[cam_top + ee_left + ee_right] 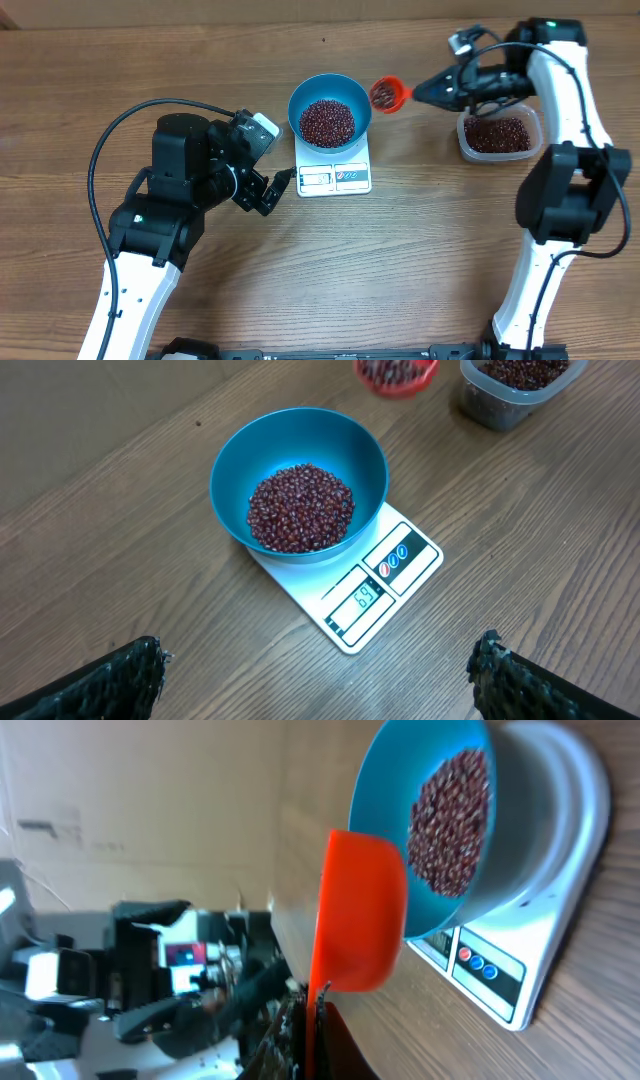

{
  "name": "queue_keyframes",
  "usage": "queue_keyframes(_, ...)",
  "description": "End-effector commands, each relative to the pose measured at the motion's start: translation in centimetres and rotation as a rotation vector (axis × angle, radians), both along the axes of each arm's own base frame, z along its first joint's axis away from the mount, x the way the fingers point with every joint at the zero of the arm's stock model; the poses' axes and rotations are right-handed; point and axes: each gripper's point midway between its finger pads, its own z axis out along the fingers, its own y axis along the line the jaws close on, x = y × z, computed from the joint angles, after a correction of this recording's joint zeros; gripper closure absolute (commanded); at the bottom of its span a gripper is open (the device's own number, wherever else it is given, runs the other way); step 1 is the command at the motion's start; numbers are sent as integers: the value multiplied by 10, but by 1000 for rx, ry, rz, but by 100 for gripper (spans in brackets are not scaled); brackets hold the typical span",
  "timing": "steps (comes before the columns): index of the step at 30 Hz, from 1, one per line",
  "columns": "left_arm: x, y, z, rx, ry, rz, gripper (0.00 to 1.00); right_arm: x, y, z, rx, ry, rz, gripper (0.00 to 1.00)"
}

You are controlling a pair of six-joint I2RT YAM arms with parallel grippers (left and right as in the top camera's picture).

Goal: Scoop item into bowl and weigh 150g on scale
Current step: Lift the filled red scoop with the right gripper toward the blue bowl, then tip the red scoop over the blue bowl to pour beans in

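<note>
Since the beans (328, 121) must land in the bowl (305, 100) on the scale (335, 178), my right gripper (420, 92) clenches the loaded scoop (387, 94) level, just beside the rim. My left gripper (278, 192) hangs released nearby, clear of the scale.

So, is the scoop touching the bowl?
Apart. The left wrist view shows bare table between scoop and bowl.
</note>
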Motion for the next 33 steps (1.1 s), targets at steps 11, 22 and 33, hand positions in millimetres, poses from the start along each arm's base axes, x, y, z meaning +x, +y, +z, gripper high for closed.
queue_keyframes(11,0,0,0,-17,10,4,1,2,65,-12,-334,-113,134,96)
queue_keyframes(22,0,0,0,-17,10,4,0,36,88,-16,-653,-364,100,96)
queue_keyframes(33,0,0,0,-17,10,4,1,50,84,6,-899,-533,59,96)
